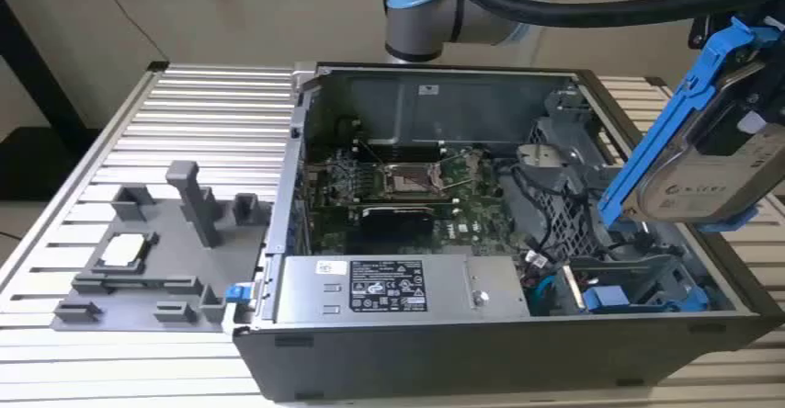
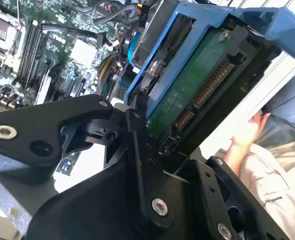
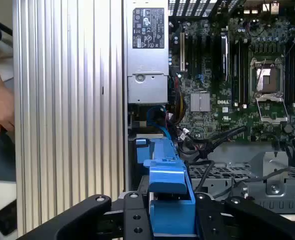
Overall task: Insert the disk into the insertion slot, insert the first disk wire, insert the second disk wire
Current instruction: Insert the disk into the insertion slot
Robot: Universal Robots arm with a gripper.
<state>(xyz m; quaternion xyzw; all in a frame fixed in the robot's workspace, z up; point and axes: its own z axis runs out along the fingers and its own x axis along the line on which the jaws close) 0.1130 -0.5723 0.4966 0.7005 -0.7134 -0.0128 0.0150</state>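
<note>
Exterior view: disk [image 1: 715,171] clear above slot [image 1: 623,277].

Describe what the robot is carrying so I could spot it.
Find the open computer case. Above its end on the exterior view's right, the gripper holds the disk tilted. Its bright blue frame around a silver-grey, pale-labelled slab sets it apart.

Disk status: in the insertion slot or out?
Out. The disk hangs tilted above the open computer case, gripped by the end effector, clear of the insertion slot.
</note>
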